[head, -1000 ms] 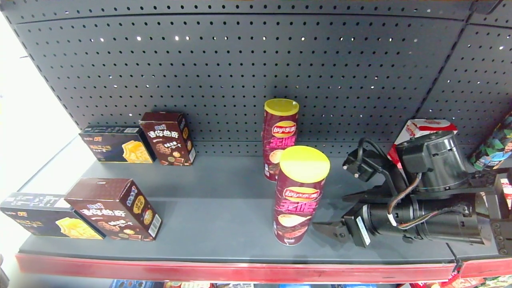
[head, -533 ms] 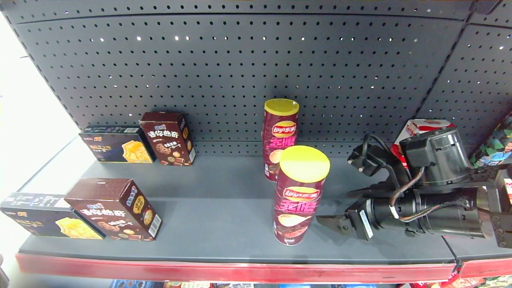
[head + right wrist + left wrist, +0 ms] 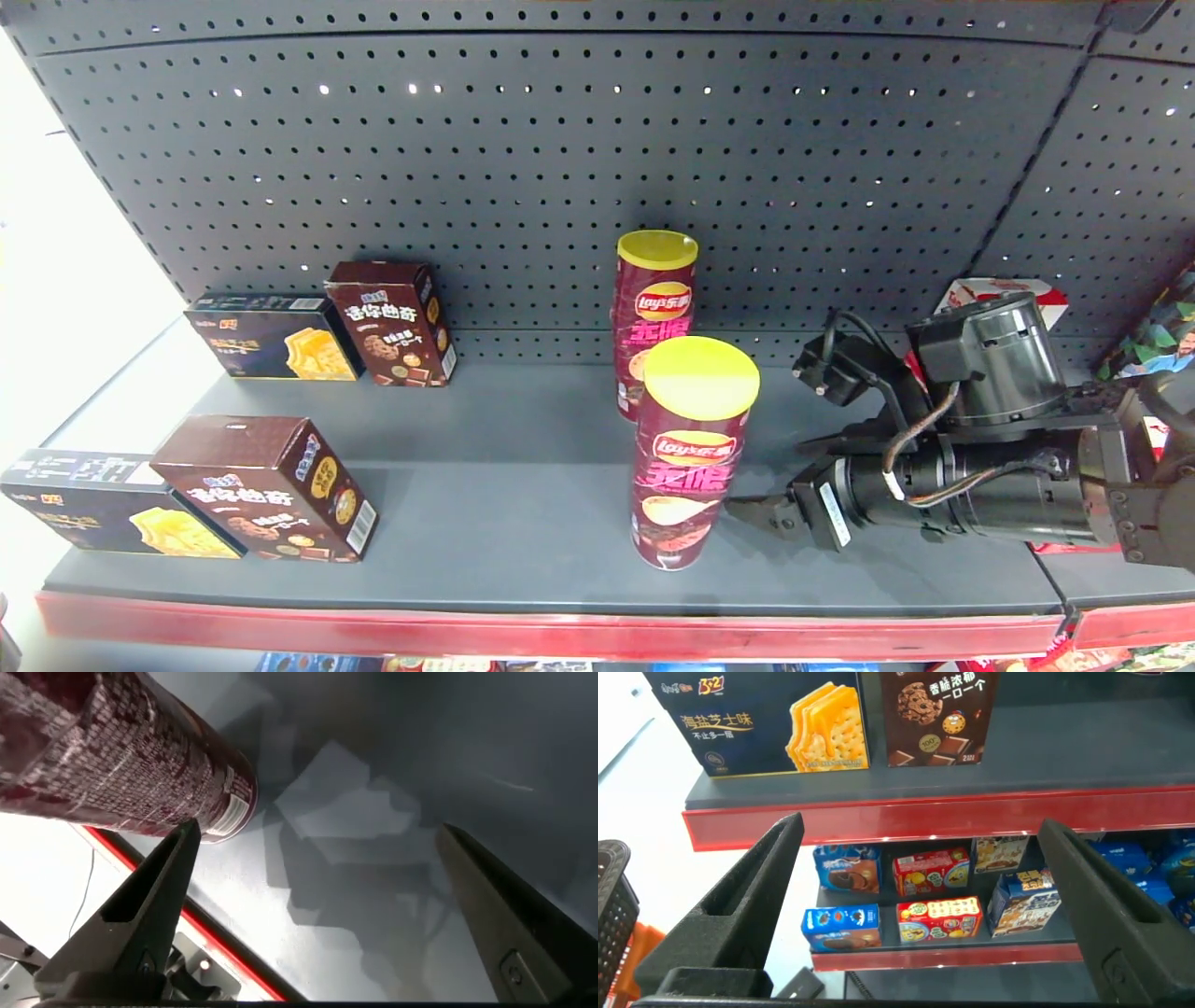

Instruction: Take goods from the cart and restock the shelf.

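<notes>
While the right tool [image 3: 767, 478] has crept back toward the robot's left over the last second, its fingers spread wide with nothing between them, the front chip can [image 3: 691, 457] just beside its near fingertip has slid a little leftward. The can stands upright near the front edge of the shelf [image 3: 523, 485]. The rear chip can [image 3: 653, 308], directly behind it against the pegboard back panel [image 3: 560, 159], has not budged. I judge this a light nudge to line up a can already set down, so this item looks restocked and the arm is free to go back for more.

The left tool [image 3: 920, 831] hangs lower, open too, facing the lower shelves [image 3: 934, 873] of boxed snacks.

Further left on the dark grey shelf, well apart from the cans, sit two brown cookie boxes [image 3: 271, 485] and two dark cracker boxes [image 3: 112, 504], paired front and back. A red front rail [image 3: 467, 630] trims the edge, and a red-and-white box [image 3: 990, 291] peeks out behind the right arm.
</notes>
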Robot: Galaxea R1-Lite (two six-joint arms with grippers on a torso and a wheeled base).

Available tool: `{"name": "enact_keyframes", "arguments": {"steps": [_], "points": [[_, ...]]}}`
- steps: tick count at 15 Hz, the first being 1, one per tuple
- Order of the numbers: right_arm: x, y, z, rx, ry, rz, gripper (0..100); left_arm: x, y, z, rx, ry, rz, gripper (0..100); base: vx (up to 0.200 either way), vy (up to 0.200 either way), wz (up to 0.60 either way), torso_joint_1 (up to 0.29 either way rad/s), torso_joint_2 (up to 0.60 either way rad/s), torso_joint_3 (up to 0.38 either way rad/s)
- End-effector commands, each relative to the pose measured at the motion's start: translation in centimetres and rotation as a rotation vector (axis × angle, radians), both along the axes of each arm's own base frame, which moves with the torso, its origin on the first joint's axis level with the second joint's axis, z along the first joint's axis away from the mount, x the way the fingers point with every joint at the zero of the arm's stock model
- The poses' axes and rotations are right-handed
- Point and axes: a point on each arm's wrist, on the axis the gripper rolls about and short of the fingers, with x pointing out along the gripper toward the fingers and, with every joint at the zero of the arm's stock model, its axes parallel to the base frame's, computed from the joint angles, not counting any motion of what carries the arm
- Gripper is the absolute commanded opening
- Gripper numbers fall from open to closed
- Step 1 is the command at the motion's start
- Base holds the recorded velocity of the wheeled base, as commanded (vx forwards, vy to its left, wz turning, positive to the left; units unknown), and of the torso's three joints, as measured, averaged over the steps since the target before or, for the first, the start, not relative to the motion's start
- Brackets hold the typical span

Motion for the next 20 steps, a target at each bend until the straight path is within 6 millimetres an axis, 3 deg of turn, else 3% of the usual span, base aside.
{"name": "enact_keyframes", "arguments": {"steps": [1, 20], "points": [[0.0, 0.0, -0.1, -0.002, 0.003, -0.001, 100, 0.0, 0.0, 0.0, 0.000, 0.001, 0.000, 100, 0.000, 0.000, 0.00, 0.000, 0.00, 0.000], [0.9, 0.9, 0.0, -0.001, -0.006, 0.012, 100, 0.0, 0.0, 0.0, 0.000, 0.001, -0.001, 100, 0.000, 0.000, 0.00, 0.000, 0.00, 0.000]]}}
